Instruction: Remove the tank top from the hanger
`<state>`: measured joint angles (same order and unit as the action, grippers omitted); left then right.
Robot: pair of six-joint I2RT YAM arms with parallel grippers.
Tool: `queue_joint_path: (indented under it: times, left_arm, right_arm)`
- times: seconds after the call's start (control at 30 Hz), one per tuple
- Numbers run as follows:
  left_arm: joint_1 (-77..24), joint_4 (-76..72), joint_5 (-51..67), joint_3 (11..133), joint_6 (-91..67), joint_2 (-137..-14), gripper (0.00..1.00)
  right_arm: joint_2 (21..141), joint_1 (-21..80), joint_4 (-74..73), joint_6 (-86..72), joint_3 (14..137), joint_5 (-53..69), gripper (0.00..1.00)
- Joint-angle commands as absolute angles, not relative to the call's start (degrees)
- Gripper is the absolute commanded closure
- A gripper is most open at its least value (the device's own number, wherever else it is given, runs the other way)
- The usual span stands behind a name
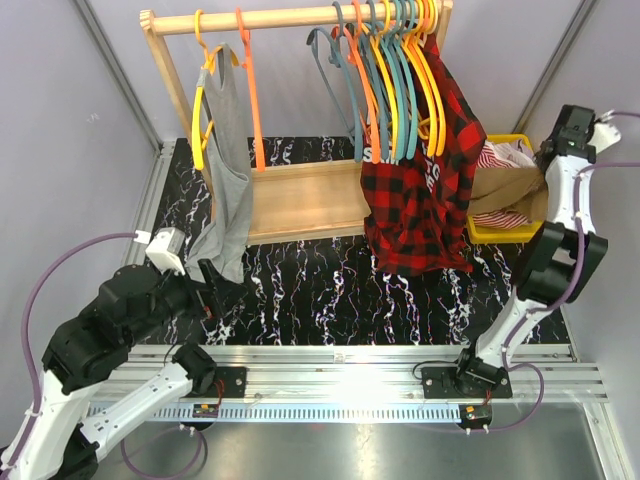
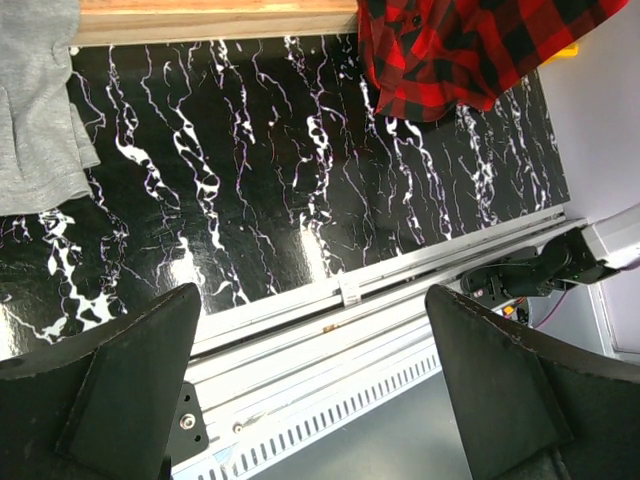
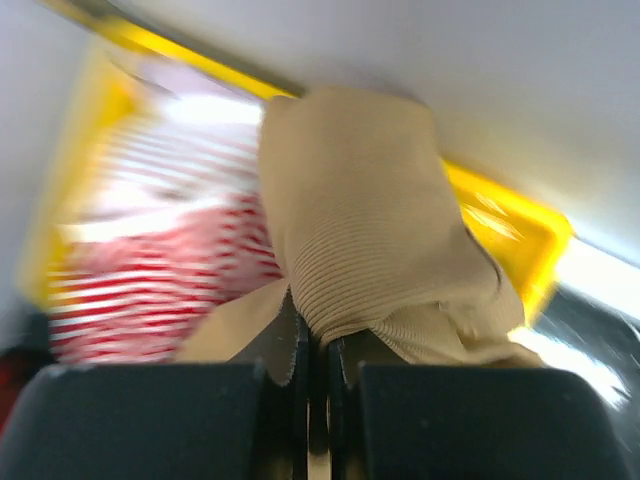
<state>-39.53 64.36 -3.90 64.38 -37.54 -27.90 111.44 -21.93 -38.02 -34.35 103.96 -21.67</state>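
grey walls [image 1: 60, 120] at nine and three o'clock; black white-veined tabletop [image 1: 300, 290] at centre; wooden rack [image 1: 300, 195] at twelve; glare on metal rails [image 1: 350, 375] at six.

Grey tank top [image 1: 232, 170] on hanger [image 1: 199, 120] at rack's [image 1: 280, 17] left; tan garment [image 1: 505, 190] over yellow bin [image 1: 480, 232].

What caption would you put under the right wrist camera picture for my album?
Right gripper pinching a tan ribbed cloth over a yellow plastic bin of red-and-white striped fabric.
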Motion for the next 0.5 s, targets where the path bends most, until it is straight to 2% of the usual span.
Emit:
queue_joint_path:
  times: [0.0,0.13,0.23,0.43,0.47]
  left_arm:
    - [-39.7,61.0,-4.7,65.7,-37.0,-29.4,0.01]
    - [-39.8,60.9,-4.7,65.7,-36.7,-29.9,0.01]
    - [-39.7,60.9,-4.9,65.6,-37.1,-29.7,0.01]
    - [-39.7,60.1,-5.0,64.9,-37.8,-29.4,0.01]
    - [-39.7,59.8,-4.9,64.5,-37.8,-29.4,0.01]
  right_arm:
    - [103.6,-22.1,-22.4,-30.3,107.4,-15.2,1.00]
    - [105.9,-22.1,-20.4,-26.3,113.3,-8.4,1.00]
    - [111.9,-22.1,-26.9,-23.8,121.4,-3.4,1.00]
    - [120.3,-21.4,-36.5,-23.7,122.3,8.2,0.98]
    - [122.6,-21.3,-39.9,-23.6,122.4,9.4,1.00]
